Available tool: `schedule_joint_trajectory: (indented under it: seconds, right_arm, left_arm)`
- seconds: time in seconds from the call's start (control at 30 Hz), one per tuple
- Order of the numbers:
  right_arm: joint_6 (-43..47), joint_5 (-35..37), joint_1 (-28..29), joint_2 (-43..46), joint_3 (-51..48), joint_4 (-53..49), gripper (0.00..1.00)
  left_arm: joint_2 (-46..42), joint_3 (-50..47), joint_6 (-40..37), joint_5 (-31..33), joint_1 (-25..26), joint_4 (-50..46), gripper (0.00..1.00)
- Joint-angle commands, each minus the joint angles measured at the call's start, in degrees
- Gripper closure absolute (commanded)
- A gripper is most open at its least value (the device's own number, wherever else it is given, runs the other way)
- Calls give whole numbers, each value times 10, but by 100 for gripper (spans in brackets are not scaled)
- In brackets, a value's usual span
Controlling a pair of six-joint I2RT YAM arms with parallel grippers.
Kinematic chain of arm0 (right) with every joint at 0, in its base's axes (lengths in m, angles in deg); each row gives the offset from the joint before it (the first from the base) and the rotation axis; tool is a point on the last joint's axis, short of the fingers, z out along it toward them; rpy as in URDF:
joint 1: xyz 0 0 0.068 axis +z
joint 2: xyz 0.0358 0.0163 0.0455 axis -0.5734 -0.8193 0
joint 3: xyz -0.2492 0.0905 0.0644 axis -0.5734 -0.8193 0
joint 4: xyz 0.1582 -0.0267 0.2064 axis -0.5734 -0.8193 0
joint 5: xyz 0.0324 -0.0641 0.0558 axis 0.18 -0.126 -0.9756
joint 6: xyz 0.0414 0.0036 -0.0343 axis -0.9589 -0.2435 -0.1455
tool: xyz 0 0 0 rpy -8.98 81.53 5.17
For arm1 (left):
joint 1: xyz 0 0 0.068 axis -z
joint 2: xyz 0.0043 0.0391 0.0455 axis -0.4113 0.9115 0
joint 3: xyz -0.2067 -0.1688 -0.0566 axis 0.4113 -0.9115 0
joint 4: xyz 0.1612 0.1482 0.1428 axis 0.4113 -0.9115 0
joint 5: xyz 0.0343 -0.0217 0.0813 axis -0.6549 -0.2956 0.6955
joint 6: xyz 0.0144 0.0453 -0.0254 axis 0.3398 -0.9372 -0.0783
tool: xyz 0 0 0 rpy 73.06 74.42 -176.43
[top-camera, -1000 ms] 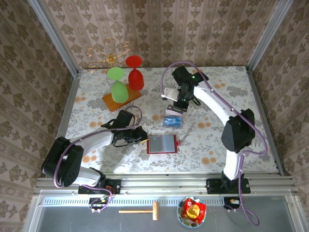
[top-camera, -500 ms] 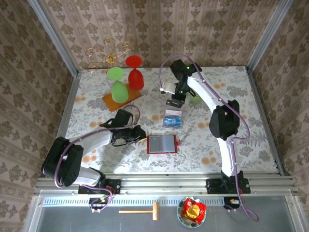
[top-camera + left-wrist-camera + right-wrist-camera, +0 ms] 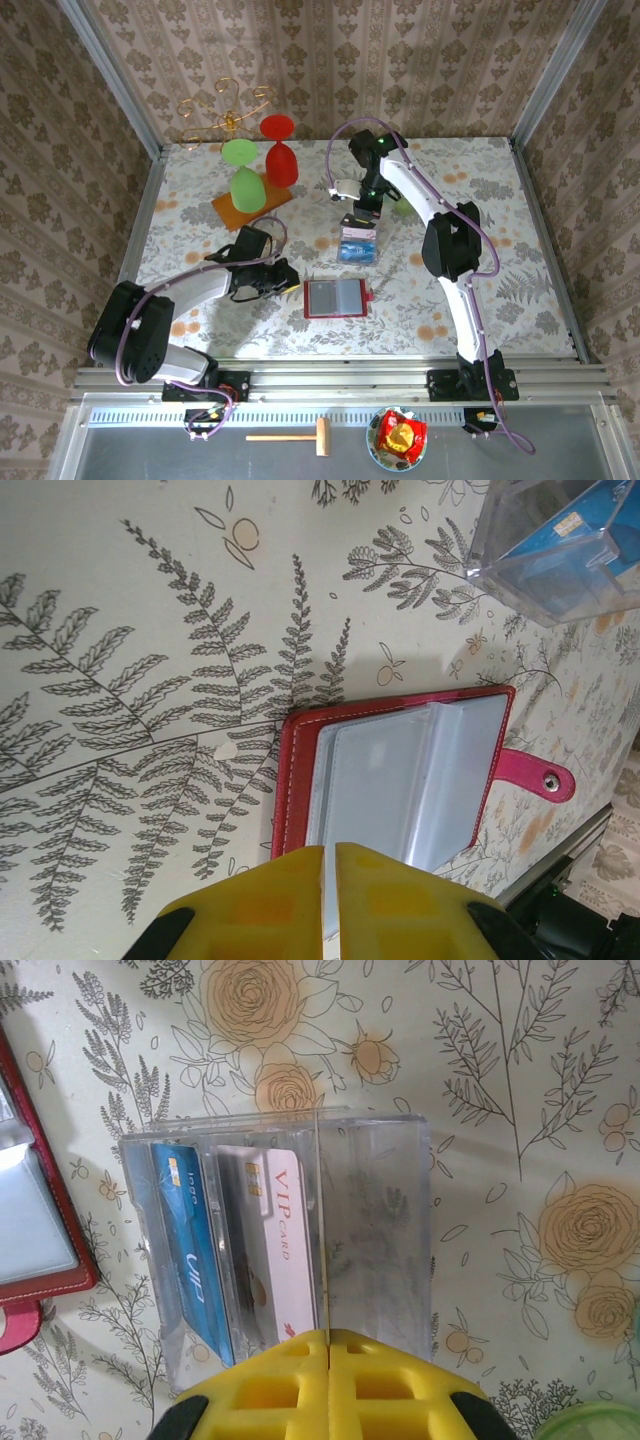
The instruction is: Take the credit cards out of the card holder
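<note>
Left gripper (image 3: 330, 865) jaws were slightly parted at the edge of the open card holder (image 3: 400, 770), probably steadying it; pockets looked empty. Farther out, right gripper (image 3: 327, 1338) pinched a thin card (image 3: 318, 1220) edge-on over the clear box (image 3: 375, 1220), likely slotting it beside blue card (image 3: 190, 1250) and pale card (image 3: 280, 1240).

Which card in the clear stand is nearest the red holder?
The blue card; the pale VIP card stands beyond it, away from the card holder.

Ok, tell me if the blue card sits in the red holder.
No, the blue card stands in the clear box, beside the red holder.
</note>
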Motion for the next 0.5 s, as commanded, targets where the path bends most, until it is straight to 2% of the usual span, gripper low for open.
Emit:
schedule_joint_trajectory:
  seconds: [0.0,0.23,0.47]
  right_arm:
    - [12,-12,-1,-26,8,-36,100]
    - [9,-9,-5,9,12,-15,100]
    - [14,20,-5,19,31,-38,100]
  left_arm:
    - [7,9,-11,-2,-4,-10,89]
    - [7,10,-10,-3,-4,-9,89]
    - [6,9,-9,-5,-4,-6,88]
